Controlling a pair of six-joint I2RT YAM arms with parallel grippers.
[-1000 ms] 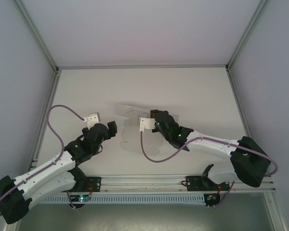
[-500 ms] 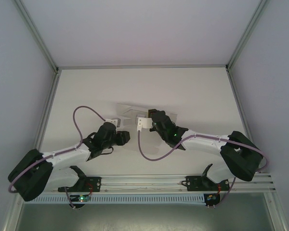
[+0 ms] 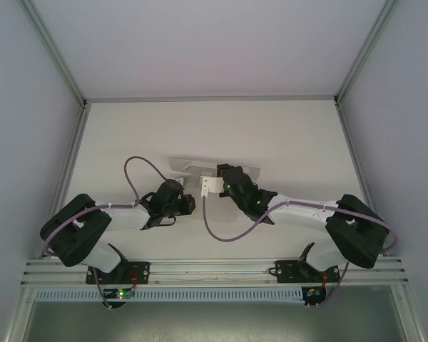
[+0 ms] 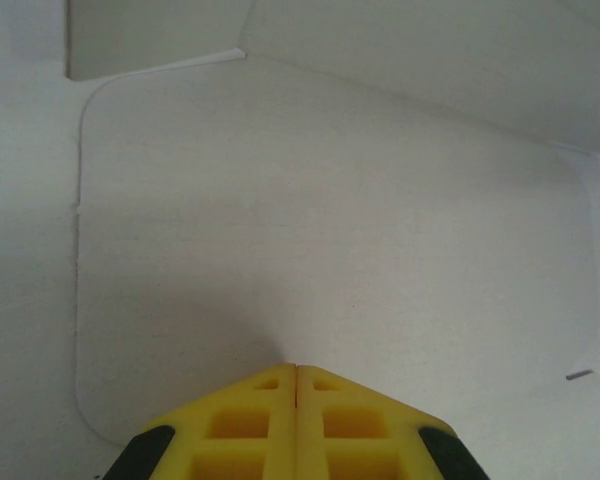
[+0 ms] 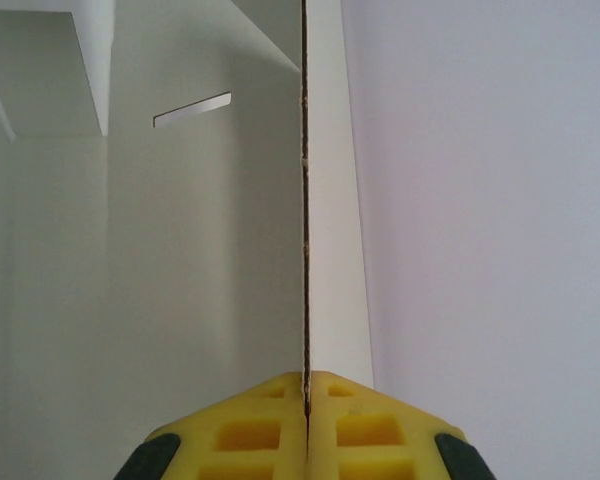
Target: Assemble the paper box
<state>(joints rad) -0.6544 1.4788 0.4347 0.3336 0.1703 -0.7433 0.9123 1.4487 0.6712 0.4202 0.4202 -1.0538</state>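
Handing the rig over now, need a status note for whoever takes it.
Grippers: left gripper shut with nothing between its fingers, over a flat rounded panel of the paper box; right gripper shut on a panel's edge.
Box lies between the two grippers.
Done: some panels folded up.
Left: fold the flat panels, close it up.

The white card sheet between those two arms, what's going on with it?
A robot is working it into a paper box; it is not yet box-shaped. The right tool is shut on one panel, pinching its thin edge between yellow pads. The left tool is shut with nothing seen between its pads, its tip over a flat rounded flap of the sheet.
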